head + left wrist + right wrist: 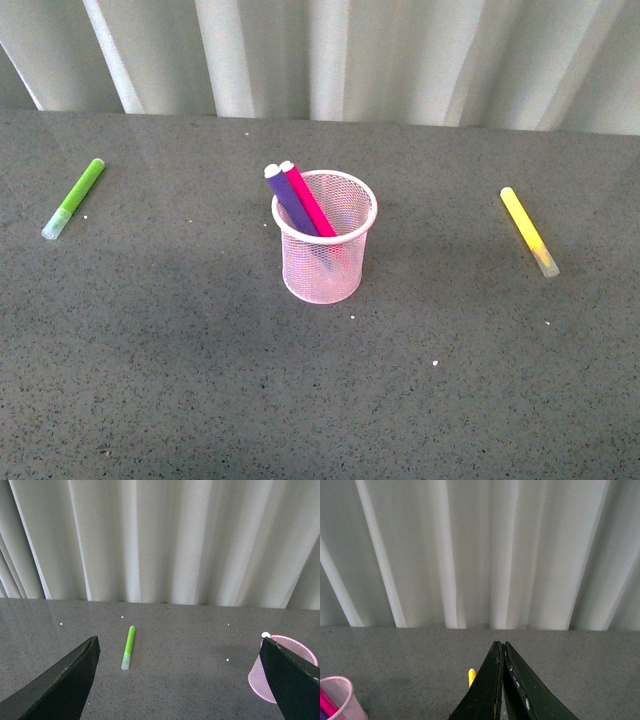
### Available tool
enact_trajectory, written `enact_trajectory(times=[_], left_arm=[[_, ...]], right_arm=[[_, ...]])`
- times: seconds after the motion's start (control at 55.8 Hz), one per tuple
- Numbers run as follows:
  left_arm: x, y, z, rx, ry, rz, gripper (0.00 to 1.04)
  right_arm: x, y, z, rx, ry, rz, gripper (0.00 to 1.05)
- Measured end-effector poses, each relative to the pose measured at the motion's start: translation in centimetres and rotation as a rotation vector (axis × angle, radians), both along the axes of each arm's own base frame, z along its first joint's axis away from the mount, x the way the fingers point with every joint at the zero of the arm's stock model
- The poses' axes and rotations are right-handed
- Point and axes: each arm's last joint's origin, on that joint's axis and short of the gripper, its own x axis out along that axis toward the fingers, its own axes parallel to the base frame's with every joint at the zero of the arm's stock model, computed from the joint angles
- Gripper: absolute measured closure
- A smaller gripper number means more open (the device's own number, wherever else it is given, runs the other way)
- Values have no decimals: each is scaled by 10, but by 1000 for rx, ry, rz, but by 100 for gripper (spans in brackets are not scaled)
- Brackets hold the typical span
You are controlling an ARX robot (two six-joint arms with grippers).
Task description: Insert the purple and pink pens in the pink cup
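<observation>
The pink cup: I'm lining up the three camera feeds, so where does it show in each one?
Front view: the pink cup stands mid-table, purple and pink pens inside.
Left wrist view: low at the right edge, partly behind a finger of the left hand.
Right wrist view: bottom left corner, cut off.
Shared landmark: the pale curtain behind the table.

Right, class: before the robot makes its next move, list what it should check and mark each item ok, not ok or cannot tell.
1. Purple pen inside the pink cup: ok.
2. Pink pen inside that cup: ok.
3. Cup upright on the table: ok.
4. Green marker and yellow marker lying outside the cup: ok.
5. Left gripper empty, fingers spread wide: ok.
6. Right gripper empty, fingers closed together with nothing between them: ok.
</observation>
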Motion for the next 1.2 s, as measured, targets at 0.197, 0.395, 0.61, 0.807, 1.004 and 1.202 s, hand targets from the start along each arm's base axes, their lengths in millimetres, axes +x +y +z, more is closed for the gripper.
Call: enact_trajectory(times=[0.197,0.395,0.61,0.807,1.004,1.202], left_arm=[[0,0,0,0,0,0,7],[0,0,0,0,0,0,7],[0,0,0,0,0,0,7],[0,0,0,0,0,0,7],[0,0,0,0,0,0,7],[0,0,0,0,0,0,7]], right_arm=[[-14,0,-11,0,0,0,101],[-24,0,-18,0,-1,0,101],[-34,0,-23,0,-3,0,101],[-40,0,-26,-1,-29,0,101],[-46,0,-25,-1,-33,0,101],[-50,0,-25,0,-33,-2,101]])
